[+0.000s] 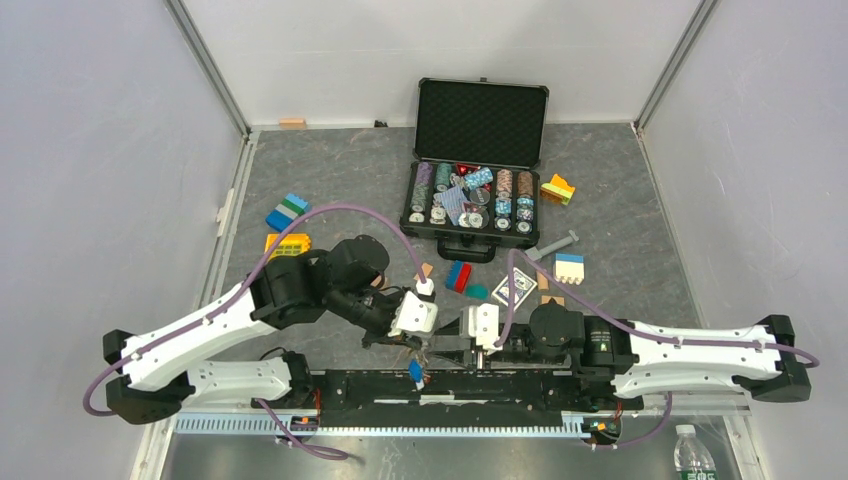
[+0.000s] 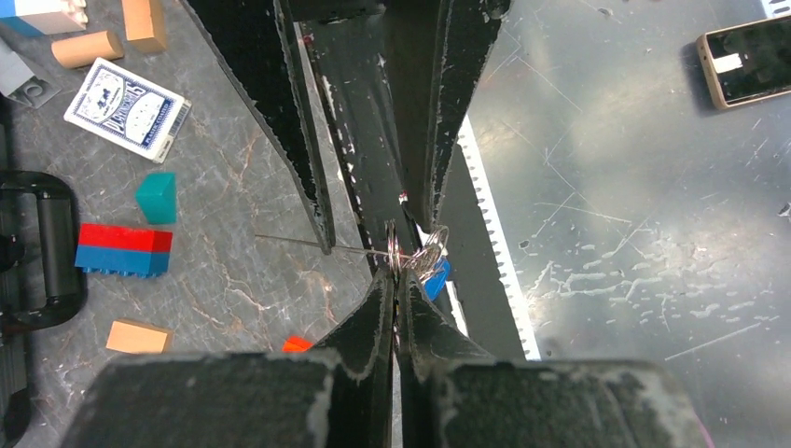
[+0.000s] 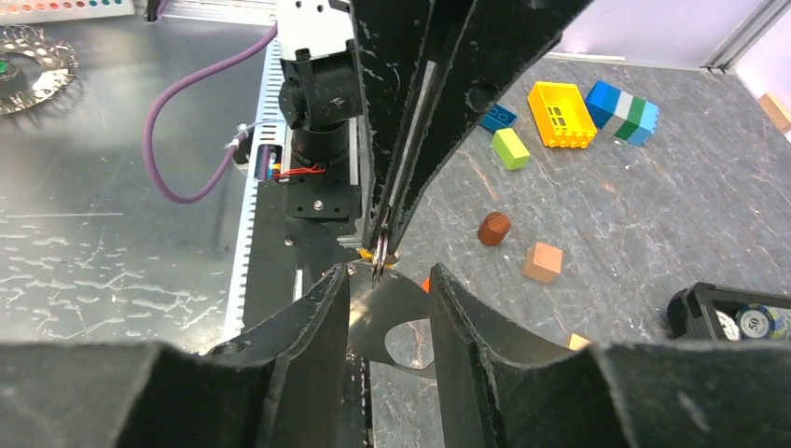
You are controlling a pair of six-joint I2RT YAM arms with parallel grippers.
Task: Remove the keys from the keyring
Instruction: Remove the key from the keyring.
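Silver-grey wire of the keyring is pinched at the very tips of the left gripper, whose jaws are pressed tight together on it; the ring is held in the air just over the far edge of the black base plate that carries both arms. Of the keys, only one can be made out plainly, the blue-headed key; it hangs from the ring on the side towards the base plate, and from above it shows as a blue spot over the plate's far edge. How many other keys share the ring cannot be told, as the loops overlap.

The right gripper faces the left one head-on above the same far edge of the base plate; its jaws stand spread, one finger on each side of the ring, and they close on nothing. A thin flat grey metal piece with an oval hole lies across the gap between those fingers; whether it touches them cannot be told.

Beyond the base plate, on the grey mat, lie a red-and-blue block, a teal block and a deck of cards; farther still from the plate stands an open poker chip case.
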